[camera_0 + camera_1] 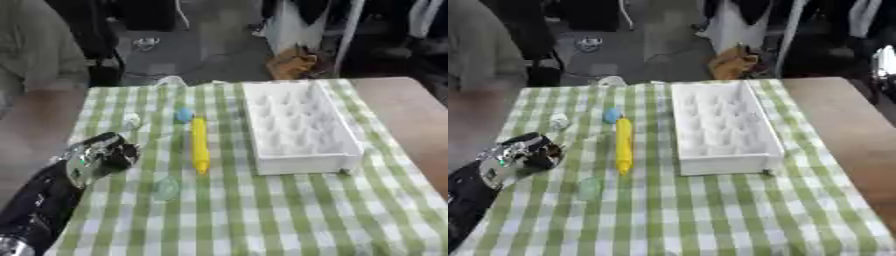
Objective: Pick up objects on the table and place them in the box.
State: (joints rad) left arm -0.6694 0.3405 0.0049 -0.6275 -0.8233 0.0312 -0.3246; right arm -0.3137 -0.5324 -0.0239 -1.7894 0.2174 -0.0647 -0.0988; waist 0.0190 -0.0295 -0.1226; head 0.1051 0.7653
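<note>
Right of left hand (103, 156): yellow stick (200, 144), apart.

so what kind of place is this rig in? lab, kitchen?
Looks like a lab or workshop demo area, not a kitchen: a table with a green checked cloth, a white box as drop target, grey bare floor with people standing beyond.

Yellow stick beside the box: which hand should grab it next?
Left. The left hand hovers just left of the yellow stick, which lies between it and the white box. The right hand is far off at the right edge of view.
</note>
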